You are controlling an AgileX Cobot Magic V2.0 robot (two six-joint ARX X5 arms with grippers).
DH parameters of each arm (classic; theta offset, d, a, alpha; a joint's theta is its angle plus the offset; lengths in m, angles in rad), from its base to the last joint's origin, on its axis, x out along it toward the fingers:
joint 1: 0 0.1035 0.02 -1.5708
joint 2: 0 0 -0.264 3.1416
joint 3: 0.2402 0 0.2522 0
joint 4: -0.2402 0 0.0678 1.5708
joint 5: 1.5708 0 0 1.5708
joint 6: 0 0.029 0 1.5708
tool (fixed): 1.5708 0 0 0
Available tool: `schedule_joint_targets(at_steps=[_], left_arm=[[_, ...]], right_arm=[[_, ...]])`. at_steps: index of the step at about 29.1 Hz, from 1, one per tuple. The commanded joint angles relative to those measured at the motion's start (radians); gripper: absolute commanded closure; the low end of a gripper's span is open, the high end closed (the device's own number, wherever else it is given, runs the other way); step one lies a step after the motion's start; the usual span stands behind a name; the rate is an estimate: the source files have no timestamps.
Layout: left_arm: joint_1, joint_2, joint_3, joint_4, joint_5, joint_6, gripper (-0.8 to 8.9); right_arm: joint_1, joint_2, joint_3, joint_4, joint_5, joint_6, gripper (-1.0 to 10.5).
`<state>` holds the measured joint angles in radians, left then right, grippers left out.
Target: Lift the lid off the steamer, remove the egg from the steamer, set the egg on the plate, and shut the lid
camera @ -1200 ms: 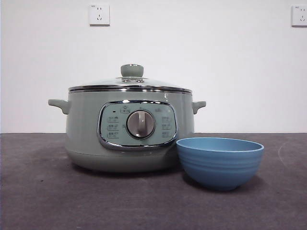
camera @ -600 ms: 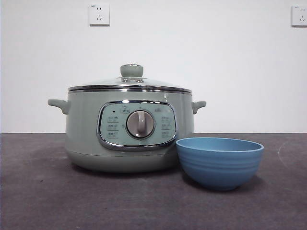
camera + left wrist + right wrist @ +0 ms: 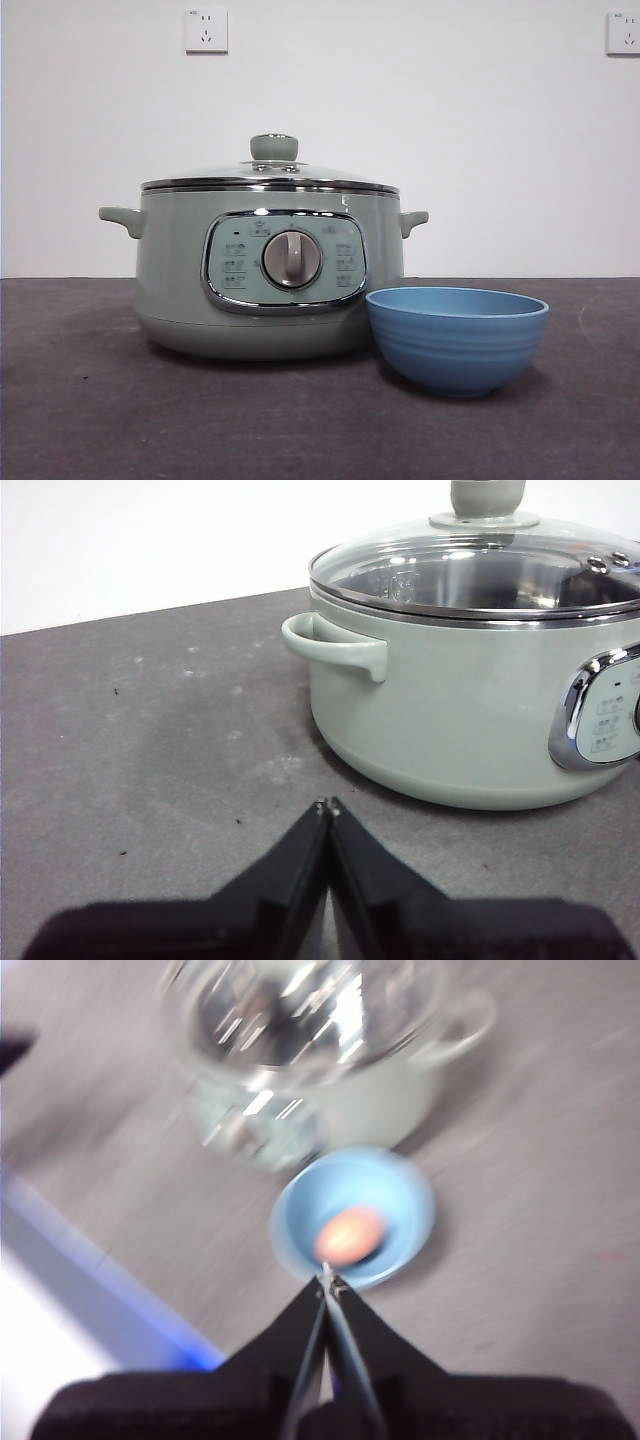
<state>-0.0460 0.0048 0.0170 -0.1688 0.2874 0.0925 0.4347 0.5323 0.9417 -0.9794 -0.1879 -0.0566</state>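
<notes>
— The egg (image 3: 350,1237): where do you see it?
— In your right wrist view only, lying inside the plate (image 3: 300,1222). The right gripper (image 3: 328,1278) hangs high above it, jaws pressed together, holding nothing.
— And your left gripper (image 3: 327,805)?
— Low over the table (image 3: 150,750), jaws closed and empty, well short of the steamer (image 3: 450,720). You have bare tabletop between it and the pot's near side handle (image 3: 335,645).
— What does the front view give you?
— No arm at all. The lid (image 3: 270,175) sits on the steamer (image 3: 175,260), and the plate (image 3: 456,340) stands just beside the pot; its wall hides the egg from you there. The right wrist picture is blurred.
</notes>
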Motion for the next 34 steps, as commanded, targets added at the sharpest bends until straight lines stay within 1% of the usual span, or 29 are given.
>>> schedule_joint_targets(at_steps=[1,2,3,4,5,7,9,12,15,18,30,34], left_arm=[[0.002,-0.003,-0.014,0.004,0.002,-0.008,8.17],[0.002,-0.003,-0.014,0.004,0.003,-0.008,8.17],[0.002,-0.003,-0.014,0.004,0.002,-0.008,8.17],[0.002,-0.003,-0.014,0.004,0.002,-0.008,8.17],[0.002,-0.003,-0.014,0.004,0.002,-0.008,8.17],[0.002,-0.003,-0.014,0.004,0.002,-0.008,8.17],[0.002,-0.003,-0.014,0.004,0.003,-0.008,8.17],[0.002,-0.003,-0.014,0.004,0.002,-0.008,8.17],[0.002,-0.003,-0.014,0.004,0.003,-0.008,8.17],[0.002,-0.003,-0.014,0.005,0.002,-0.008,8.17],[0.002,-0.003,-0.014,0.005,0.002,-0.008,8.17],[0.002,-0.003,-0.014,0.005,0.002,-0.008,8.17]], right_arm=[[-0.102,-0.078,-0.017,0.019,-0.040,0.003,9.5],[-0.135,-0.114,-0.041,0.052,-0.041,-0.013,9.5],[-0.163,-0.159,-0.090,0.115,-0.042,-0.032,9.5],[-0.185,-0.208,-0.160,0.193,-0.043,-0.034,9.5],[-0.207,-0.265,-0.256,0.284,-0.043,-0.023,9.5],[-0.246,-0.360,-0.458,0.477,-0.041,0.050,9.5],[-0.281,-0.429,-0.642,0.657,-0.026,0.085,9.5],[-0.306,-0.483,-0.780,0.774,-0.015,0.115,9.5],[-0.317,-0.533,-0.858,0.794,-0.011,0.121,9.5],[-0.317,-0.531,-0.892,0.795,-0.011,0.116,9.5],[-0.317,-0.531,-0.930,0.796,-0.010,0.101,9.5],[-0.317,-0.531,-0.930,0.795,-0.003,0.109,9.5]])
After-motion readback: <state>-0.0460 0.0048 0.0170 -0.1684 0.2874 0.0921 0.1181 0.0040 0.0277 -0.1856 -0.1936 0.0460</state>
